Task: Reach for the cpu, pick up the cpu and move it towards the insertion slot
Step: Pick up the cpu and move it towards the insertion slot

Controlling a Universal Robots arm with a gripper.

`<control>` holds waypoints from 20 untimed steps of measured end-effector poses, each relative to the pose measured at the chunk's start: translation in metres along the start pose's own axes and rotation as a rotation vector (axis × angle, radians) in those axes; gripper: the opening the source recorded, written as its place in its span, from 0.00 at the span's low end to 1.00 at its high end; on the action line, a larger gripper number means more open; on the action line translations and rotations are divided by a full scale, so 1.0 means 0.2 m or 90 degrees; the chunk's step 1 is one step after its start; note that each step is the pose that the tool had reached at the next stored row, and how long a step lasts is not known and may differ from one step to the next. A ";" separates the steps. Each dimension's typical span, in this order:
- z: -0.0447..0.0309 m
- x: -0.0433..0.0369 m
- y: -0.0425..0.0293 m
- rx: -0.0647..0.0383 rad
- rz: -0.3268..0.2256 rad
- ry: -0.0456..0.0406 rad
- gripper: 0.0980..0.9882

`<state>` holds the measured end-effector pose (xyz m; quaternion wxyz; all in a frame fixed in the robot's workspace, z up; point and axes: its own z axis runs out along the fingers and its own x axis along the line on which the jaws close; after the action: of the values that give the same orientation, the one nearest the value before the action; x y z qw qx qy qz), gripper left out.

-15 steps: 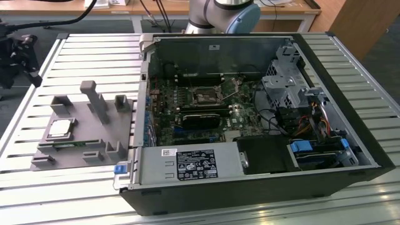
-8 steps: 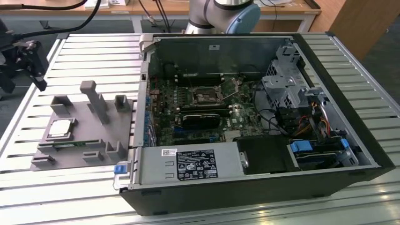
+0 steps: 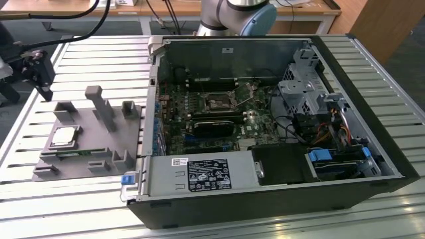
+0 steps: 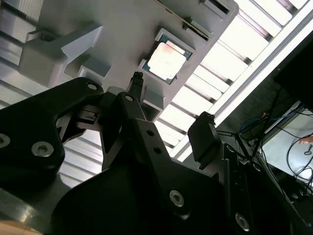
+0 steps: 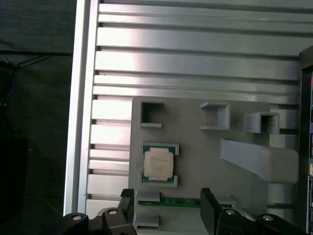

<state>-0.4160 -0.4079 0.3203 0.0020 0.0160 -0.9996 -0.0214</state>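
The cpu (image 3: 64, 136) is a flat silver square lying in a recess of the grey fixture (image 3: 86, 167) on the exterior view's left. Both wrist views look down on the cpu (image 5: 157, 164) (image 4: 166, 61). My gripper (image 3: 43, 89) hangs above the slatted table beyond the fixture's far left corner, apart from the chip. In the first wrist view the gripper (image 5: 167, 208) is open, with black fingers (image 5: 208, 210) spread and nothing between them. The second wrist view also has the gripper (image 4: 171, 105) open. The insertion slot (image 3: 216, 102) sits on the motherboard inside the open case.
A tall grey post rises from the fixture near the chip. A green memory stick (image 5: 178, 201) lies in the fixture beside the cpu. The case wall (image 3: 154, 99) stands between fixture and motherboard. A power supply (image 3: 199, 174) and drive cage (image 3: 305, 94) take up part of the case.
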 end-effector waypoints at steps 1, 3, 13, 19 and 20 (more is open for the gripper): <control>0.008 0.000 -0.001 0.000 0.000 0.0000 0.62; 0.022 0.001 -0.002 0.000 0.000 0.0000 0.62; 0.091 0.004 -0.012 0.000 -0.002 0.0001 0.62; 0.126 0.005 -0.015 0.000 -0.003 0.0001 0.62; 0.132 0.005 -0.016 0.000 -0.003 0.0001 0.62</control>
<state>-0.4171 -0.4100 0.2939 0.0020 0.0184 -0.9996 -0.0215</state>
